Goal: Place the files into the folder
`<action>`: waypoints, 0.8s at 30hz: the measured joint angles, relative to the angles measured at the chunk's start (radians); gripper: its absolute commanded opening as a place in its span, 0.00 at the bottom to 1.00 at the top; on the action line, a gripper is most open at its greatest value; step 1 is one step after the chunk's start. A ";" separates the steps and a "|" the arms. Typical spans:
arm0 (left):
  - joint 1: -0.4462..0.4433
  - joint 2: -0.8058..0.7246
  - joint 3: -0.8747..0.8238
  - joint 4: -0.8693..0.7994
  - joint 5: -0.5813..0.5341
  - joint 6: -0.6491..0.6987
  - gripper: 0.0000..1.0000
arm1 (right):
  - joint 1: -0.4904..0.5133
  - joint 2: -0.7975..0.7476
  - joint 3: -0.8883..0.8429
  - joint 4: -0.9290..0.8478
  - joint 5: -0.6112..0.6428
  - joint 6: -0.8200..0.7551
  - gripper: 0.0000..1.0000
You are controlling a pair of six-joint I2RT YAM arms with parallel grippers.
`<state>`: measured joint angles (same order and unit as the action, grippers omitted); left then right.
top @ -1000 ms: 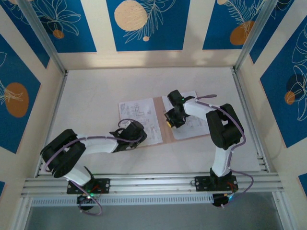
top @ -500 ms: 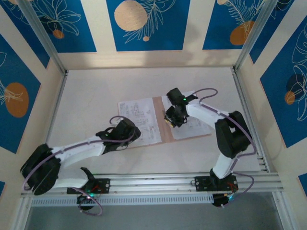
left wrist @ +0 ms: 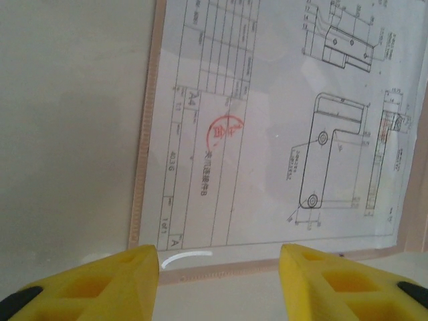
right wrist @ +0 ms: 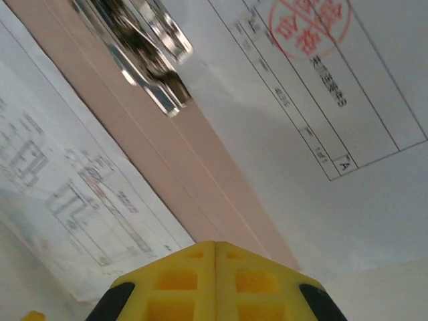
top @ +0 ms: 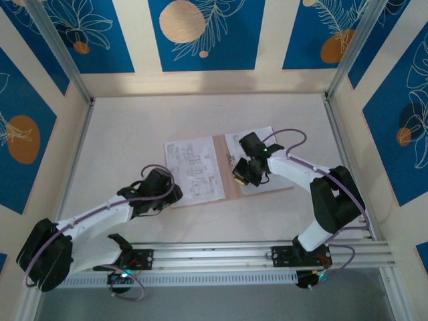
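Note:
The folder (top: 232, 190) lies open and flat on the table, its pinkish spine between two white printed files, one on the left half (top: 190, 160) and one on the right half (top: 267, 185). My left gripper (top: 172, 194) hovers at the folder's near left corner. In the left wrist view it (left wrist: 219, 267) stands open over the folder's edge (left wrist: 144, 200), with nothing between its yellow fingers (left wrist: 127, 274), and the drawing sheet (left wrist: 267, 134) lies beyond. My right gripper (top: 237, 172) is over the spine. In the right wrist view it (right wrist: 215, 251) is shut and empty above the folder (right wrist: 167, 154).
A metal clip (right wrist: 150, 63) sits on the folder's spine ahead of the right gripper. Aluminium frame posts and blue-patterned walls (top: 200, 33) enclose the table. Bare table (top: 127, 134) lies left of the folder and behind it.
My left arm drew back toward the near left, off the left sheet, and its jaws opened wider. My right gripper rose slightly over the spine and is shut again.

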<state>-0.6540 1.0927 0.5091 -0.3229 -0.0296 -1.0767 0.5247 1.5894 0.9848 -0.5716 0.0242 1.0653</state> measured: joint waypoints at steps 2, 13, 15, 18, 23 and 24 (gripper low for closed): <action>0.001 -0.017 -0.018 -0.001 0.016 0.006 0.51 | 0.002 0.000 -0.020 0.013 -0.014 -0.022 0.00; 0.003 0.051 -0.061 0.057 0.079 0.006 0.49 | 0.021 0.136 -0.010 0.045 -0.031 -0.067 0.00; 0.003 0.090 -0.065 0.090 0.082 0.002 0.49 | 0.032 0.142 -0.006 0.047 -0.017 -0.061 0.00; 0.011 0.115 -0.062 0.129 0.080 0.002 0.48 | 0.038 0.143 -0.005 0.048 0.003 -0.043 0.00; 0.033 0.163 -0.032 0.166 0.066 0.005 0.48 | 0.061 0.137 -0.006 0.049 0.047 -0.003 0.00; 0.035 0.171 -0.023 0.166 0.061 0.007 0.48 | 0.068 0.134 -0.010 0.053 0.055 0.007 0.00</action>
<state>-0.6189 1.2633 0.4862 -0.1566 0.0319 -1.0698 0.5930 1.7237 0.9745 -0.5190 0.0795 1.0725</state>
